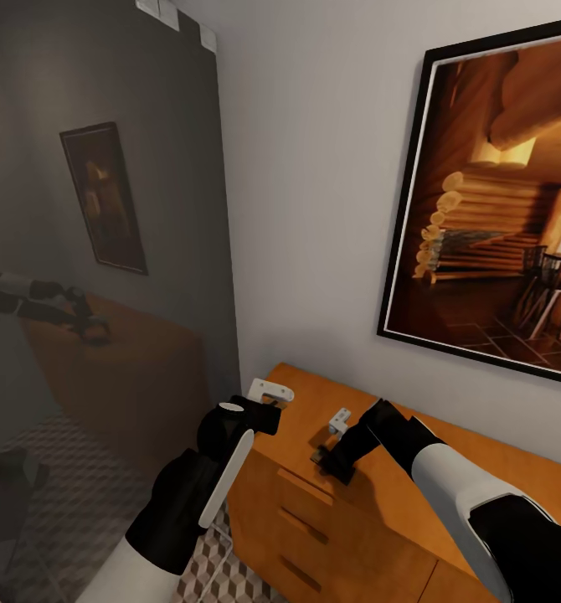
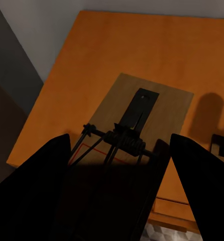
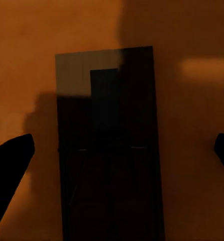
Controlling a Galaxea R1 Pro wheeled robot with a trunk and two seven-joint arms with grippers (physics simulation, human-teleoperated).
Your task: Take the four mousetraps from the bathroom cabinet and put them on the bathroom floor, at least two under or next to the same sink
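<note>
One mousetrap (image 2: 142, 113), a tan board with a black spring bar and a red line, sits between the fingers of my left gripper (image 2: 120, 139). The fingers press its two long sides, and it hangs above the left corner of the orange-brown cabinet (image 2: 142, 45). In the head view my left gripper (image 1: 274, 400) hovers over that corner of the cabinet (image 1: 448, 469). Another mousetrap (image 3: 109, 145) lies flat in shadow on the cabinet top (image 3: 192, 150). My right gripper (image 3: 124, 145) is straight above it, open, with its fingers far out to either side. The head view shows my right gripper (image 1: 329, 444) low over the top near the front edge.
A large framed picture (image 1: 498, 201) hangs on the white wall behind the cabinet. To the left stands a dark grey glossy panel (image 1: 105, 251) that mirrors an arm and the cabinet. Cube-patterned bathroom floor (image 1: 205, 574) shows below the cabinet's drawer fronts.
</note>
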